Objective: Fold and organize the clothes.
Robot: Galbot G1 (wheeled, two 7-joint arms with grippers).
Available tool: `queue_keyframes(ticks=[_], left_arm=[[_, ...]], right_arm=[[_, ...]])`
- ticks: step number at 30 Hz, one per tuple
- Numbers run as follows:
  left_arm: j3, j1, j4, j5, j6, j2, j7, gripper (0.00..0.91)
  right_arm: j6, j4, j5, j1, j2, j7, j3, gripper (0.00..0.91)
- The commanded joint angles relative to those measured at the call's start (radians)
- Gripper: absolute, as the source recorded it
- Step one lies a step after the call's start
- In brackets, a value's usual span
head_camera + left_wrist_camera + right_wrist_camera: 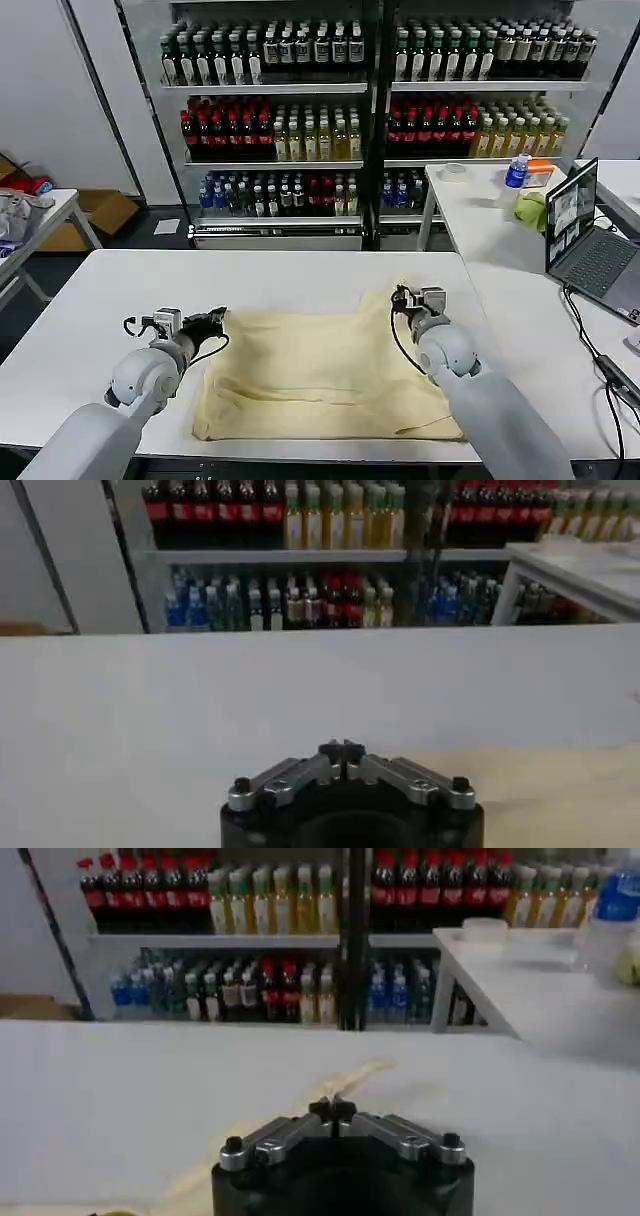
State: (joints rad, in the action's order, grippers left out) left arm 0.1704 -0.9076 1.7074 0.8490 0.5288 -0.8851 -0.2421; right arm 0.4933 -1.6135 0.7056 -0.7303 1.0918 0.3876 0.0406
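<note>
The clothes are one pale cream T-shirt (320,370) lying mostly flat on the white table (300,270), with a folded edge along its front. My left gripper (218,320) is raised at the shirt's far left corner, jaws shut (342,748); no cloth shows between its tips, and the shirt (560,800) lies just beside it. My right gripper (400,297) is at the far right corner, shut (330,1108) on a pinched ridge of the shirt (355,1073) that runs away from its tips.
A second white table (480,220) at the right carries an open laptop (590,240), a blue bottle (517,170) and a small yellow-green cloth (530,208). A cable (590,330) trails beside it. Drink shelves (360,110) stand behind. A grey-white cloth heap (15,215) sits far left.
</note>
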Motion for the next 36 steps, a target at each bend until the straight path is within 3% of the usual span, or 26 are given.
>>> queue_keyframes(ticks=[1,18,25,36], left_arm=[[0.035,-0.035,0.068,0.005,-0.006,0.002,-0.001,0.040],[0.172,-0.278,0.258,-0.003,-0.006,0.015,-0.004,0.040],[0.212,-0.360,0.324,-0.015,-0.008,0.019,0.000,0.050],[0.231,-0.452,0.373,-0.045,-0.008,0.002,0.008,0.040]], right_arm=[[-0.016,-0.140,-0.019,-0.081,-0.054,-0.011,0.054,0.000],[-0.034,-0.400,-0.070,-0.438,-0.122,-0.039,0.230,0.000],[-0.041,-0.506,-0.118,-0.590,-0.108,-0.050,0.299,0.000],[-0.047,-0.547,-0.163,-0.753,-0.078,-0.067,0.379,0.000]])
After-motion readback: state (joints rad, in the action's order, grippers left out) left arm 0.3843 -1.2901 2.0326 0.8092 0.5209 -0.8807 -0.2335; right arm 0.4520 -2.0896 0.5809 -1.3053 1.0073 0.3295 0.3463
